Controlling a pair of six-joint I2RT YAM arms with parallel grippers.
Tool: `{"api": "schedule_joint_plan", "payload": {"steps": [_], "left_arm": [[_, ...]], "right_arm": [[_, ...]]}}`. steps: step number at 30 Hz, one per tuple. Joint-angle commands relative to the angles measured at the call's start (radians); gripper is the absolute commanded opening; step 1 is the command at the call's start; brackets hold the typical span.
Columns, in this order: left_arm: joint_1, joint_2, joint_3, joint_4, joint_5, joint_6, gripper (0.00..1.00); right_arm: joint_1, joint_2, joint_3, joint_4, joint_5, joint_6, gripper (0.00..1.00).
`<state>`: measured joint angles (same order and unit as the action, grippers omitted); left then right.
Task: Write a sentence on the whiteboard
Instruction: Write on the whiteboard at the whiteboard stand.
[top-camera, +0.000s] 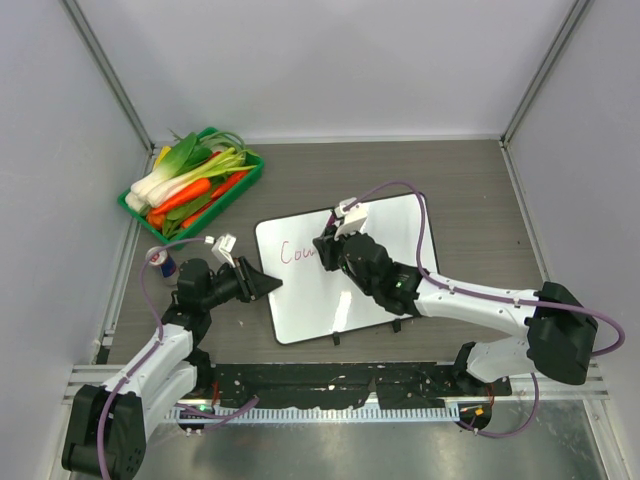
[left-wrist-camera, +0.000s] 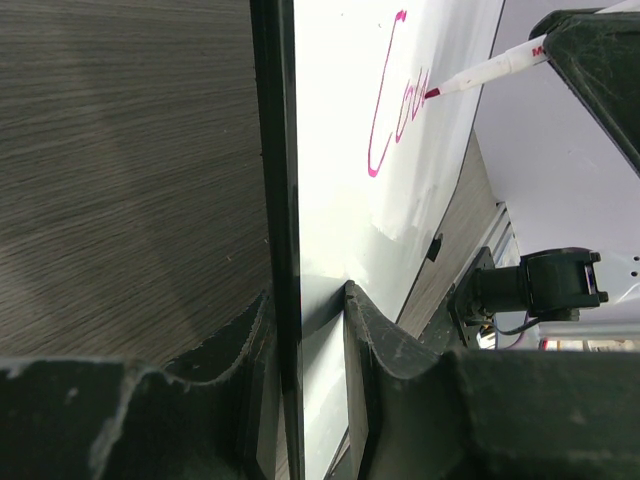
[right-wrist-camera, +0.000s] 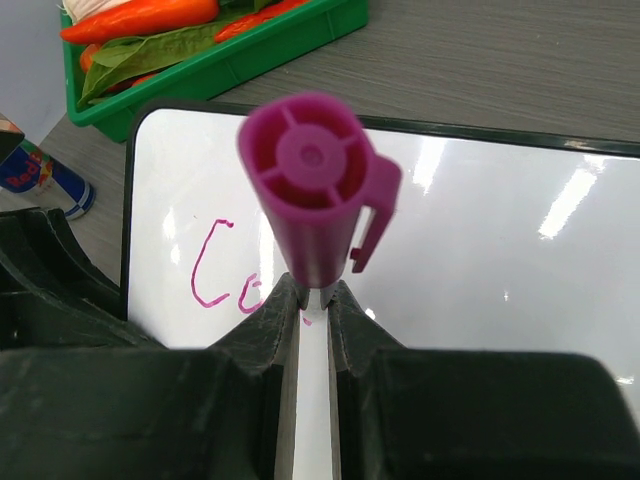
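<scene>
In the top view, we see the whiteboard (top-camera: 310, 300) lying slightly skewed on the dark wood-grain surface (top-camera: 470, 200), just ahead of the arm bases. The left pincer (top-camera: 274, 285) meets its left edge. The right pincer (top-camera: 328, 255) sits over the board's upper-left part, beside the sentence (top-camera: 297, 252), which so far reads roughly "Cou". A green tray (top-camera: 135, 205) of vegetables stands close by the board's upper-left corner.

From the left wrist, we find the jaws narrow and clamped on the board's black frame, one finger on either side of it. The marker (left-wrist-camera: 490, 70) has its tip touching the white face at the end of the pink line.

From the right wrist, the jaws are narrow, gripping the marker's barrel, with its magenta cap end facing the camera.

We judge the board stiff, light and glossy, so it is likely to slide under pen pressure. The framed edge is the sensible place to hold it. The marker looks light, rigid and smooth, and is best pinched mid-barrel.
</scene>
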<state>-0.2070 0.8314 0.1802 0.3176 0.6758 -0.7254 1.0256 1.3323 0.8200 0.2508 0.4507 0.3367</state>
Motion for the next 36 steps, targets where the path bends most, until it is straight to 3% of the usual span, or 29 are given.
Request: {"api": "schedule_joint_plan", "payload": {"steps": [1,36], "left_arm": [[0.000,0.000,0.001,0.032,-0.009,0.038,0.00],[0.001,-0.002,0.002,0.031,-0.007,0.038,0.00]], "right_arm": [[-0.005,-0.036,0.056,0.016,0.037,-0.033,0.01],[-0.009,0.002,0.036,-0.013,0.097,-0.024,0.01]]}}
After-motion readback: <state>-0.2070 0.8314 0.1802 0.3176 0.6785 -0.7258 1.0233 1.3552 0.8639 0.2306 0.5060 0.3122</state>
